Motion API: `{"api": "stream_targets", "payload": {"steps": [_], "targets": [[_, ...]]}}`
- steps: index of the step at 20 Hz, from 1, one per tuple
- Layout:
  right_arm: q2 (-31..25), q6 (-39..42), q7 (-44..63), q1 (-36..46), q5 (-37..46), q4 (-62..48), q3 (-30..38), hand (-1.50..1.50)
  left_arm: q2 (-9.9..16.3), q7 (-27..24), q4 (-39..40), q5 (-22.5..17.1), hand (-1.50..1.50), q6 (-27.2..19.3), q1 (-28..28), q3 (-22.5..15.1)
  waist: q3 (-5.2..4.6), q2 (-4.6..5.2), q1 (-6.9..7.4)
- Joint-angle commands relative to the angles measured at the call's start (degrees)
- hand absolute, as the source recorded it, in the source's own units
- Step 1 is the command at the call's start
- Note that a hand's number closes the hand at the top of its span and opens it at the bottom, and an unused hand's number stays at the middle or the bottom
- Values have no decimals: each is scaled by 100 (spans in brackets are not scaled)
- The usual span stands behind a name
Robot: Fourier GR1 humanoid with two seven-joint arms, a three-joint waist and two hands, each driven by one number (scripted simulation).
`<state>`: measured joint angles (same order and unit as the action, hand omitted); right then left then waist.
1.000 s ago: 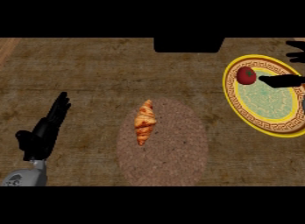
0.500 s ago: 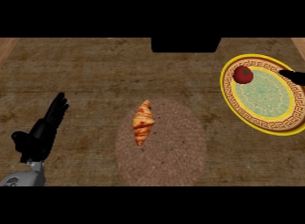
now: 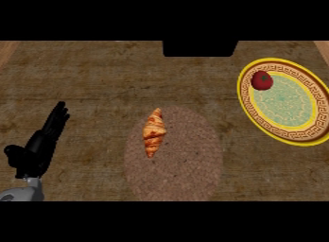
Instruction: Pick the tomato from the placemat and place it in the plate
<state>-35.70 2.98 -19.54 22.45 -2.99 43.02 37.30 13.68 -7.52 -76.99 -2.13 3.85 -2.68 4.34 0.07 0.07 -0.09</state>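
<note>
Head view: tomato [image 3: 261, 81] lies on plate [image 3: 317, 137], off placemat [image 3: 188, 175]; task looks complete. Left hand [image 3: 41, 144] rests with fingers straight, holding nothing; right hand unseen.

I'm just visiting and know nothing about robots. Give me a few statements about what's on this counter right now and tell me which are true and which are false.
1. The tomato lies in the plate. True.
2. A croissant lies on the placemat. True.
3. The tomato sits at the middle of the plate. False: it sits near the plate's upper left rim.
4. The left hand holds the croissant. False: it is open with straight fingers, at the view's left, apart from the croissant.
5. The right hand rests on the plate. False: no right hand shows in the view.
</note>
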Motion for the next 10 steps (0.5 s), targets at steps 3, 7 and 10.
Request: {"api": "stream_targets", "payload": {"steps": [3,7,10], "targets": [[-700,1149,-1462,-496,-133,-1152,229,-150,-92,-68,114,115,0,8,-25,-71,8,23,60],[-968,1426,-2140,-588,15,-1871,149,-150,-94,211,-147,-4,0,30,-78,21,7,14,73],[-1156,1516,-2480,-637,169,-2369,69,-150,-157,460,-506,146,0,-120,-34,-100,11,17,86]]}}
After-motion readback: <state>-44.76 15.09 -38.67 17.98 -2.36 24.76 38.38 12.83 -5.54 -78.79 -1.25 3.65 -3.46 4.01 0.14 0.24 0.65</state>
